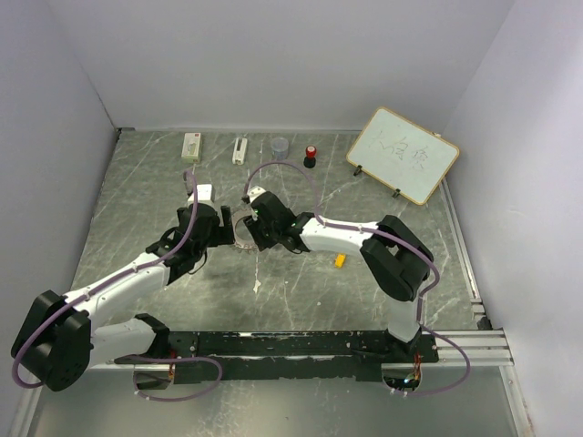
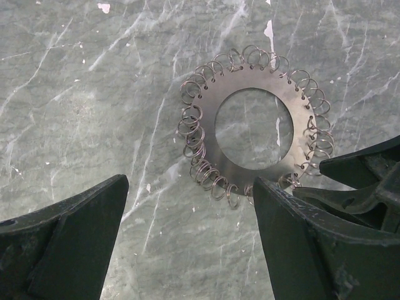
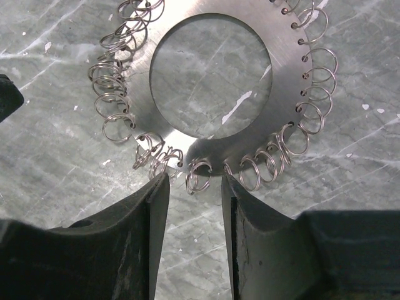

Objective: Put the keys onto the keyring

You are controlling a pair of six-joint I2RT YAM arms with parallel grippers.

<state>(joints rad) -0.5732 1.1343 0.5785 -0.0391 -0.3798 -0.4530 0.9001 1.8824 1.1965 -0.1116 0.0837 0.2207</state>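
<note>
The keyring [image 1: 242, 238] is a flat metal ring with many small wire split rings round its rim. It lies on the marble table between both grippers. In the left wrist view the keyring [image 2: 207, 119] lies just beyond my left gripper [image 2: 190, 187], which is wide open and empty. In the right wrist view my right gripper [image 3: 195, 181] is open with a narrow gap, its tips at the near rim of the keyring [image 3: 215, 149]. One small split ring sits between the tips, untouched. The yellow-orange key [image 1: 340, 260] lies on the table on the near side of the right forearm. The green key is not visible.
A whiteboard [image 1: 403, 155] leans at the back right. A red-topped black knob [image 1: 311, 155], a small grey cup [image 1: 279, 144] and two white pieces [image 1: 191, 147] [image 1: 240, 150] stand along the back wall. Walls enclose the table on three sides.
</note>
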